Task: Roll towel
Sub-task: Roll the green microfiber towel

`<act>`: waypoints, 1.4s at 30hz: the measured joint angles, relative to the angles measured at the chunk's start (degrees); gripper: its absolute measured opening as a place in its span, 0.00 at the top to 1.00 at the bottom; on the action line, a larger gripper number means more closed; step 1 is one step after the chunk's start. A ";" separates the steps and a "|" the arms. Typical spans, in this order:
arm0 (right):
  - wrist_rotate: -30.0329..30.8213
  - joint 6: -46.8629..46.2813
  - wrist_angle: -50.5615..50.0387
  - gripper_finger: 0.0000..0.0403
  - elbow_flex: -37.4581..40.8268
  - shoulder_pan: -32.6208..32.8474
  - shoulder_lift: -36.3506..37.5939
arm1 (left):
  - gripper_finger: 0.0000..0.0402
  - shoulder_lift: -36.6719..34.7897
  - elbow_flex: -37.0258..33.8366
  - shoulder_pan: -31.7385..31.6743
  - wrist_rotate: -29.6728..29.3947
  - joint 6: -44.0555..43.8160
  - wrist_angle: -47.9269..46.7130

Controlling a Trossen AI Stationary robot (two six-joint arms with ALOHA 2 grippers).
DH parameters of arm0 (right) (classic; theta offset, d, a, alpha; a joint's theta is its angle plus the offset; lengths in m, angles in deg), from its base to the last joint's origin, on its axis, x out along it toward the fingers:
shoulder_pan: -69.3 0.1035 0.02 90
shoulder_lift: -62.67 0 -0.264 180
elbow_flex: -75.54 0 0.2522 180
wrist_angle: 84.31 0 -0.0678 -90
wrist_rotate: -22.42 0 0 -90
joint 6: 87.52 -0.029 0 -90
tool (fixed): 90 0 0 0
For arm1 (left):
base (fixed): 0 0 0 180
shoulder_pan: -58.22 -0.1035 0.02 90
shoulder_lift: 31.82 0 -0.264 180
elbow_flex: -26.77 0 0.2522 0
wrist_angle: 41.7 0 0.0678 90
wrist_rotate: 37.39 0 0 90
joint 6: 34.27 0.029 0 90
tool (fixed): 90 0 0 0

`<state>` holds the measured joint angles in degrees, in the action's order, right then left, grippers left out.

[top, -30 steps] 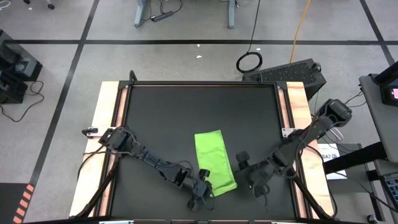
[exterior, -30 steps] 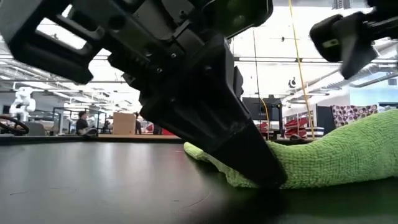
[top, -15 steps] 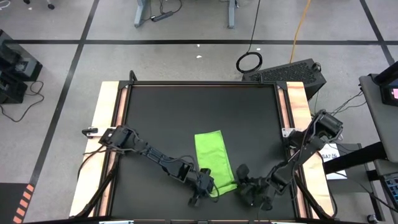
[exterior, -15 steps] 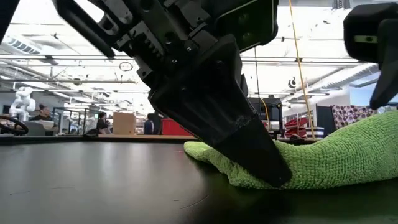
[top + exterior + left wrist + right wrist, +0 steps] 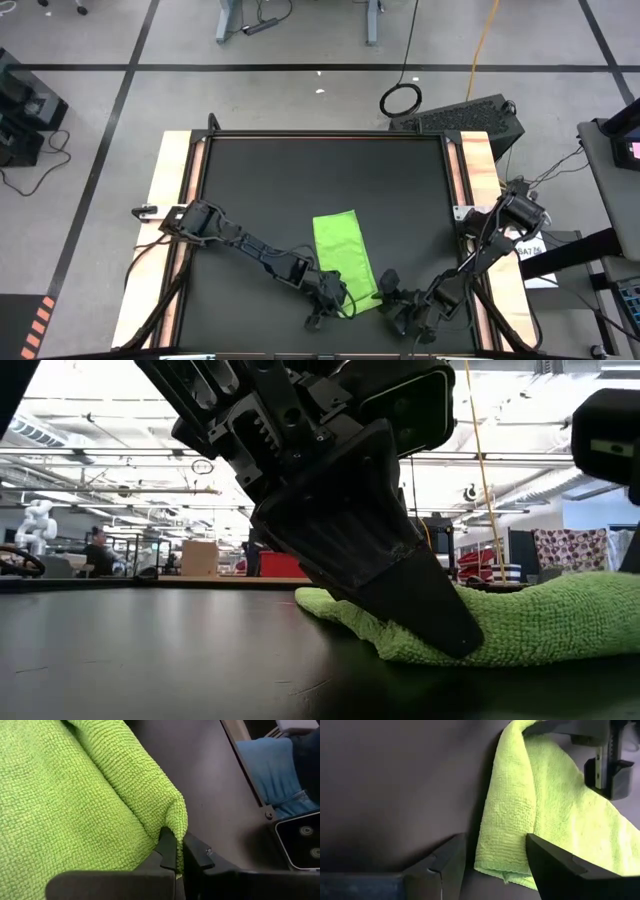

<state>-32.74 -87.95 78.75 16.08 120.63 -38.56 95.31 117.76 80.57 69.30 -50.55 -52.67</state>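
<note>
The towel [image 5: 346, 258], soft, light and floppy, is pinched at its near corner by the left gripper [image 5: 176, 851]; the other corner probably sits between the right gripper [image 5: 496, 851], spread wide.

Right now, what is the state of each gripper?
Left gripper: shut on the towel, pinching its near corner.
Right gripper: open, at the other near corner.
</note>
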 joint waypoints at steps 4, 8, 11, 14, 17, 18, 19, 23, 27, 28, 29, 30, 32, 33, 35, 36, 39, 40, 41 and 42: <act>0.30 -0.15 0.29 0.51 -0.13 -0.35 -1.21 | 0.99 0.00 0.00 0.00 0.00 0.00 0.02; 0.72 -0.64 0.39 0.54 -0.22 -0.93 -1.79 | 0.99 0.04 0.00 -0.07 0.57 0.00 0.68; 0.76 -0.91 0.33 0.60 -0.17 -1.31 -1.88 | 0.99 0.07 0.00 -0.18 1.09 0.00 1.38; 0.13 -3.09 0.14 0.69 -0.14 -1.89 -1.94 | 0.99 0.07 0.00 -0.22 1.20 0.02 1.40; -2.34 -6.15 0.08 0.80 -0.13 -2.98 -1.92 | 0.99 0.07 0.00 -0.22 1.20 0.04 1.42; -3.14 -7.17 0.07 0.83 -0.13 -3.25 -1.92 | 0.99 0.07 0.00 -0.22 1.20 0.03 1.43; -4.06 -8.01 0.09 0.86 -0.13 -3.57 -1.91 | 0.98 0.07 0.00 -0.22 1.20 0.04 1.44; -7.37 -12.23 0.13 0.98 -0.12 -4.77 -1.63 | 0.95 0.09 0.02 -0.22 1.56 0.00 1.46; -9.31 -18.72 0.10 0.98 -0.10 -5.66 -1.12 | 0.95 0.09 0.05 -0.26 2.35 -1.51 1.52; -9.98 -20.10 0.09 0.98 -0.08 -5.83 -1.01 | 0.96 0.10 0.07 -0.26 2.45 -2.36 1.66; -10.83 -21.23 0.13 0.98 -0.07 -6.08 -0.96 | 0.96 0.14 0.07 -0.26 2.94 -3.30 1.95; -11.77 -22.53 0.24 0.99 -0.07 -6.39 -0.91 | 0.96 0.16 0.02 -0.27 3.75 -4.59 2.43; -14.09 -25.10 0.28 0.99 -0.07 -6.90 -0.91 | 0.97 0.07 -0.02 -0.37 5.20 -6.60 3.36; -15.42 -26.24 0.35 0.99 -0.07 -7.17 -0.91 | 0.97 -0.25 -0.06 -0.54 5.83 -7.06 3.23; -17.66 -28.28 0.67 0.99 -0.07 -7.67 -0.87 | 0.97 -0.61 -0.07 -0.68 6.46 -8.28 3.14; -18.82 -29.10 1.04 0.99 -0.07 -7.90 -0.82 | 0.97 -1.13 -0.13 -0.68 6.59 -8.90 2.63; -22.45 -31.92 2.23 1.00 -0.12 -8.64 -0.61 | 0.97 -2.28 -0.17 -0.85 6.75 -10.58 1.08; -23.33 -32.79 2.33 1.00 -0.07 -8.95 -0.27 | 0.97 -2.57 -0.17 -0.92 6.81 -11.20 0.63; -24.22 -33.62 2.53 1.00 -0.02 -9.31 -0.06 | 0.97 -3.03 -0.17 -0.98 6.74 -11.73 -0.31; -24.90 -34.53 2.79 1.00 0.00 -9.72 -0.03 | 0.97 -3.20 -0.17 -1.19 6.71 -12.01 -0.69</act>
<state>-57.64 -122.48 81.55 16.08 110.91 -38.59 92.11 117.59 79.38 76.00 -62.56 -53.36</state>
